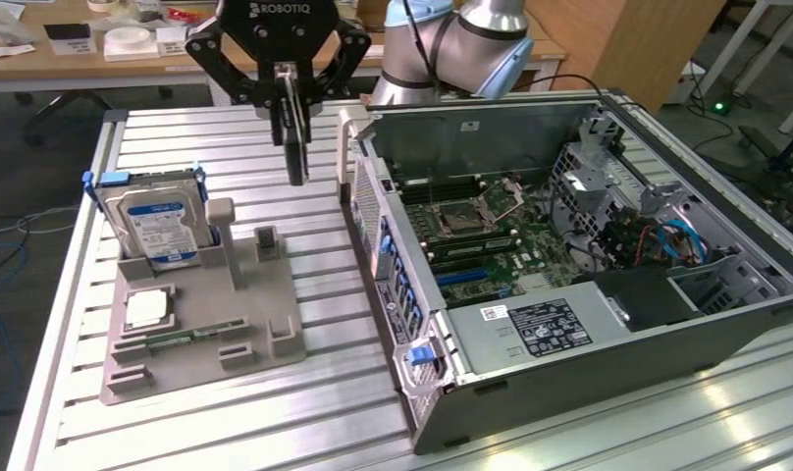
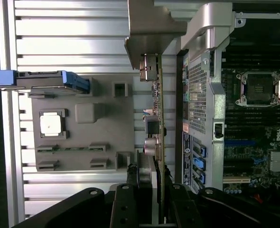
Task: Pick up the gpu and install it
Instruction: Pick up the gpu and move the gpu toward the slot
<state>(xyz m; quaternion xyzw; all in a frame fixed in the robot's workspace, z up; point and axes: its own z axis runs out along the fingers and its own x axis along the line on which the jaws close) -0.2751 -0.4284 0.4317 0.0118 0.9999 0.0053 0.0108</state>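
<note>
Jaws clamp the thin black-and-green gpu card [image 1: 294,137] from above; long axis vertical, it hangs beside the open dark computer case [image 1: 370,211].

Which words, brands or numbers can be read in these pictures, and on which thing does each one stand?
"ROBOTIQ": on the body of the gripper, which is shut on the gpu.
Blue-white label on the hard drive: print too small to read.
Black and white label on the power supply inside the computer case: too small to read.
On the gpu itself: no readable text.
</note>
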